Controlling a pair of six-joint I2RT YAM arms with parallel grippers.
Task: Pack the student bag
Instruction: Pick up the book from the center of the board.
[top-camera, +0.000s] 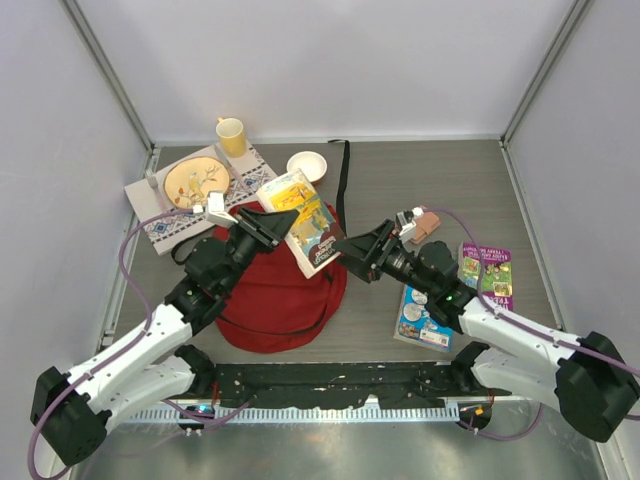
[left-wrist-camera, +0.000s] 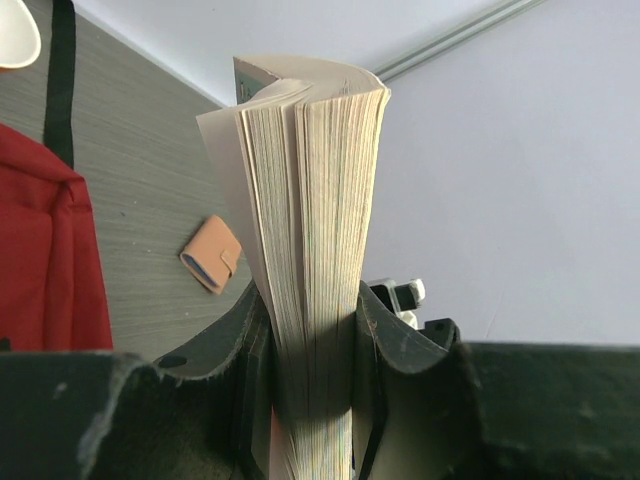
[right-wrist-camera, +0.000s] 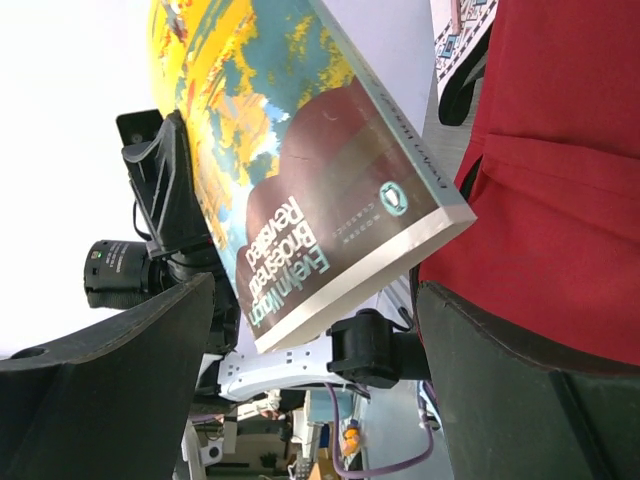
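Observation:
The student bag (top-camera: 280, 295), a dark-red backpack, lies flat mid-table; its fabric also shows in the wrist views (left-wrist-camera: 45, 250) (right-wrist-camera: 560, 180). My left gripper (top-camera: 268, 227) (left-wrist-camera: 315, 350) is shut on a thick paperback book (top-camera: 305, 222) (left-wrist-camera: 315, 200), pinching its page block and holding it tilted above the bag's top edge. My right gripper (top-camera: 357, 250) (right-wrist-camera: 315, 380) stands open just right of the book (right-wrist-camera: 310, 170). The book's lower corner hangs ahead of its spread fingers (right-wrist-camera: 110, 400) without touching them.
Two colourful booklets (top-camera: 425, 318) (top-camera: 487, 272) lie on the right, with a brown wallet (top-camera: 426, 224) (left-wrist-camera: 211, 254) behind them. At back left are a placemat (top-camera: 160, 225) with a plate (top-camera: 196, 182), a yellow cup (top-camera: 232, 135) and a white bowl (top-camera: 306, 165). A black strap (top-camera: 344, 185) runs back.

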